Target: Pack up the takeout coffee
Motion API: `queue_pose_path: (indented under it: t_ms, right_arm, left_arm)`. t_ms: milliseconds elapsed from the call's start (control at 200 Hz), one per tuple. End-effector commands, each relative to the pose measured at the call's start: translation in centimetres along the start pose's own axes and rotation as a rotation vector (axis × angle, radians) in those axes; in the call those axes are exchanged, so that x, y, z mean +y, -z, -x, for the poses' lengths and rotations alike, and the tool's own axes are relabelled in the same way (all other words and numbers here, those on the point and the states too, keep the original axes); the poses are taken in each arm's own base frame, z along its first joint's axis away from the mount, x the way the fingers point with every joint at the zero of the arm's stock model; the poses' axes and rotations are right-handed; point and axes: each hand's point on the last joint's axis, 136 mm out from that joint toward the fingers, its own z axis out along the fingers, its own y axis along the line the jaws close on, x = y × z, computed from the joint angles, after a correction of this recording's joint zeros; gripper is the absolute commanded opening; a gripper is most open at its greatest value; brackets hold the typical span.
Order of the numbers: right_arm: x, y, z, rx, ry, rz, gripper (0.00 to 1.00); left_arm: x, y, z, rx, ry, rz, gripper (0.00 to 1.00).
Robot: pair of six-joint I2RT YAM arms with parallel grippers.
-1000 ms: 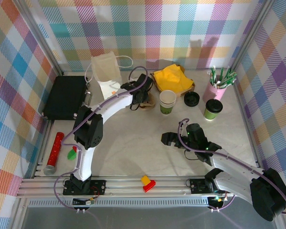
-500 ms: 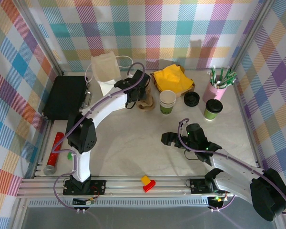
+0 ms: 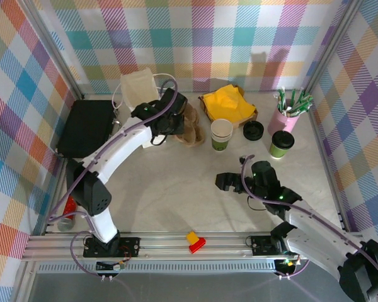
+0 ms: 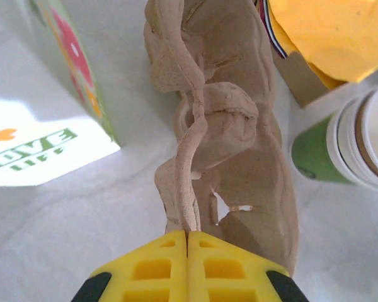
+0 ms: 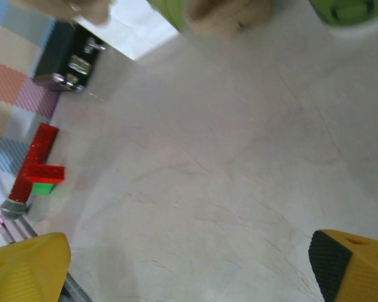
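Pale marble-look table (image 3: 176, 195), plaid walls (image 3: 195, 38); left gripper (image 4: 188, 235) pinching brown paper (image 4: 230, 126); right gripper (image 5: 189, 245) wide open.

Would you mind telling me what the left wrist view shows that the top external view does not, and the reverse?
Left wrist view: the left pincer pinching an edge of the brown carrier, and green lettering on the white bag. Top external view: the takeout coffee, the pink straw cup, a loose black lid and the right pincer. Shared: the carrier, the bag, the stacked paper cups and the yellow napkin.
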Motion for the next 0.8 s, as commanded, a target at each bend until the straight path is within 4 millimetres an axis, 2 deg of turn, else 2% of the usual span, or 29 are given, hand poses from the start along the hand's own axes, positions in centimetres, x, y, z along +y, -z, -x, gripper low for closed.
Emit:
queue_pose_path:
  t_ms: [0,105,200,375,605,795]
  right_arm:
    - [2.8,2.7,2.3,-0.013,0.142,0.017,0.98]
    - [5.3,4.1,4.3,-0.005,0.209,0.049,0.97]
    - [7.3,4.6,6.0,0.021,0.243,0.068,0.96]
    - [10.8,3.4,8.2,0.113,0.303,0.108,0.92]
    - [14.1,-0.2,8.0,0.224,0.462,0.097,0.91]
    - [14.9,-3.0,6.6,0.302,0.535,0.079,0.86]
  left_arm:
    - [0.6,2.9,-2.5,0.070,-0.068,-0.057,0.00]
    - [0.3,4.8,-4.1,0.096,-0.101,-0.133,0.00]
    - [0.0,6.4,-5.5,0.109,-0.128,-0.201,0.00]
    - [-0.7,8.7,-7.8,0.124,-0.162,-0.327,0.00]
    - [-0.9,10.5,-10.2,0.134,-0.178,-0.426,0.00]
    - [-0.9,11.7,-11.3,0.120,-0.185,-0.475,0.00]
